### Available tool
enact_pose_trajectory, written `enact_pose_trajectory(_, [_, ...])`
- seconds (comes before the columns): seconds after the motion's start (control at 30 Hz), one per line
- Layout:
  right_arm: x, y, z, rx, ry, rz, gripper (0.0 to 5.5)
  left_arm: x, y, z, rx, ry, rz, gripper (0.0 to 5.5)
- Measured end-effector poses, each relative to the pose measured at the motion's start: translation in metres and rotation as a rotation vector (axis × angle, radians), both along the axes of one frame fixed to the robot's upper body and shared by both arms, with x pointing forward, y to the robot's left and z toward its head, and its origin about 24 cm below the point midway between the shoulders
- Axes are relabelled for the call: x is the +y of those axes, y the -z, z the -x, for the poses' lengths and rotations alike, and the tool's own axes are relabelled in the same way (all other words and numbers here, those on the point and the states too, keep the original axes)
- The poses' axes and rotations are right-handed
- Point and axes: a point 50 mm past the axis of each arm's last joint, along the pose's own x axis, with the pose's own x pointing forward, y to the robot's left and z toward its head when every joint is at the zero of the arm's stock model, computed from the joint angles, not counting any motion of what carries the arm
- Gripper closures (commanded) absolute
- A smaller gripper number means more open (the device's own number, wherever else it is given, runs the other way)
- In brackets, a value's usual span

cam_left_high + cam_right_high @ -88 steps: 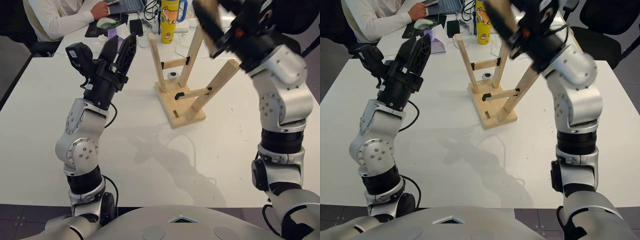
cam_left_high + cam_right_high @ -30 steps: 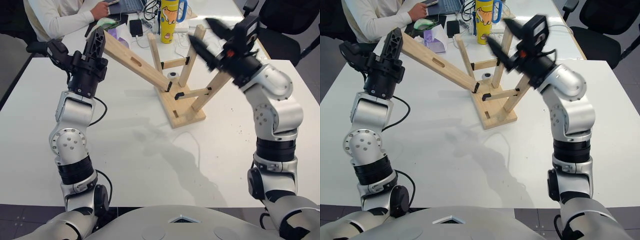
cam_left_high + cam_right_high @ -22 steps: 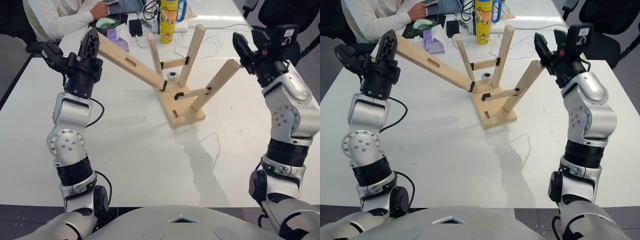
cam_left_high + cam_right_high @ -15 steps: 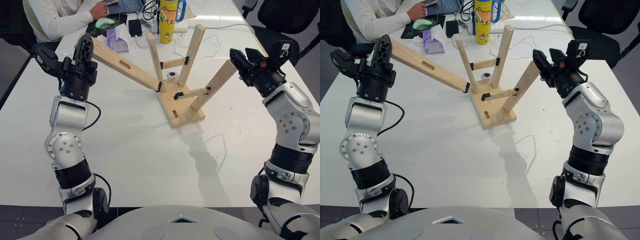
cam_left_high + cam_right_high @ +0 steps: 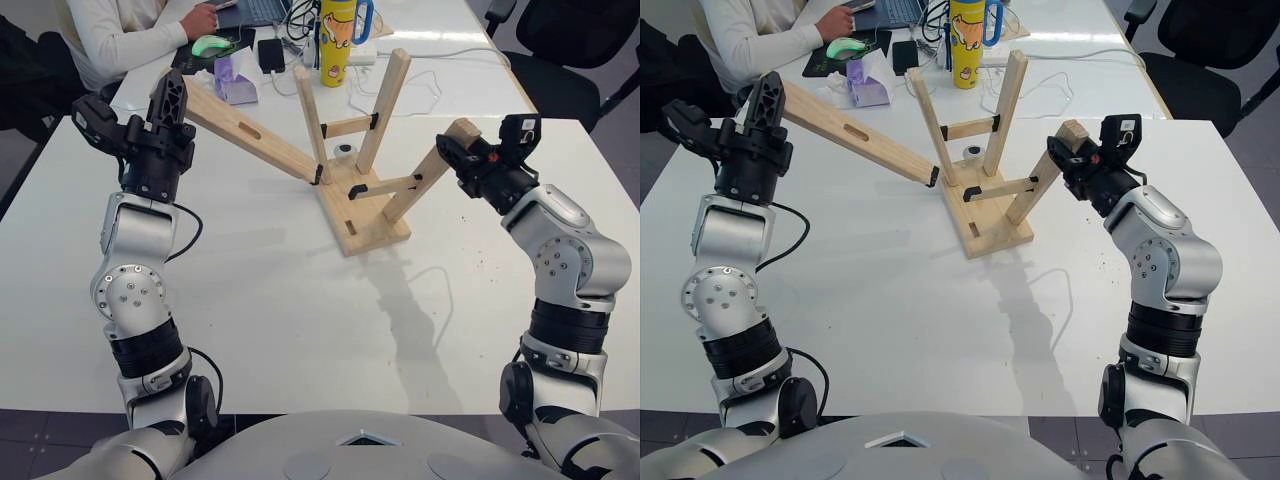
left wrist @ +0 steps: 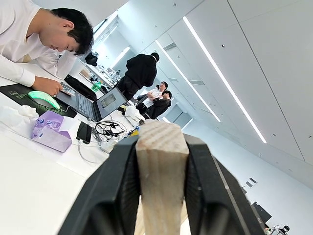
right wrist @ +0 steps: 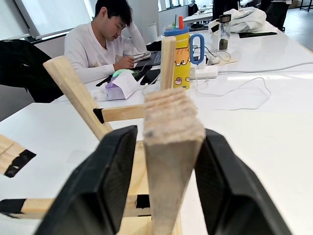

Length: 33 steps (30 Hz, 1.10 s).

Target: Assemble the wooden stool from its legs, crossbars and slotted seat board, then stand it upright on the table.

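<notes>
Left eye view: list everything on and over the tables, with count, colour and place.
seat board: 1, pale wood, flat on the near table.
fitted legs: 3, pale wood, rising from the seat board.
fourth leg: 1, pale wood, slanting, lower end by the board.
crossbars: 2, pale wood with black ends, one between the two far fitted legs, one on the right fitted leg with its left end free.
cup: 1, yellow with blue handle, far table.
mouse: 1, green, far table.
near table: 1, white.
left gripper: 1, black, shut on the fourth leg's upper end.
right gripper: 1, black, at the rightmost fitted leg's top.

yellow tumbler (image 5: 340,45): upright
black block (image 5: 272,53): just left of tumbler
purple box (image 5: 236,76): farther left
green mouse (image 5: 211,45): leftmost
</notes>
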Motion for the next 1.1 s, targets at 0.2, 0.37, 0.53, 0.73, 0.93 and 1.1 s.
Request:
enact_pose_trajectory(0.2, [0.013,0.001,0.001,0.019,-0.045,0.024,4.45,-0.001,0.007,-0.004,0.042,-0.021,-0.023,4.44])
enact_pose_trajectory(0.37, [0.035,0.006,-0.003,-0.003,0.052,-0.020,4.45,0.000,0.023,-0.008,0.137,-0.081,-0.049,4.44])
enact_pose_trajectory(0.53, [0.055,0.004,-0.005,-0.018,0.122,-0.067,4.45,-0.004,0.054,-0.011,0.322,-0.145,-0.039,4.44])
enact_pose_trajectory(0.73, [0.077,0.005,0.001,-0.001,0.123,-0.068,4.46,-0.017,0.067,-0.009,0.408,-0.190,0.095,4.44])
enact_pose_trajectory(0.93, [0.084,0.007,0.006,0.022,0.126,-0.082,4.46,-0.022,0.069,-0.012,0.435,-0.251,0.000,4.44])
enact_pose_trajectory(1.1, [0.088,0.007,0.008,0.029,0.135,-0.096,4.46,-0.031,0.072,-0.014,0.433,-0.251,-0.071,4.44])
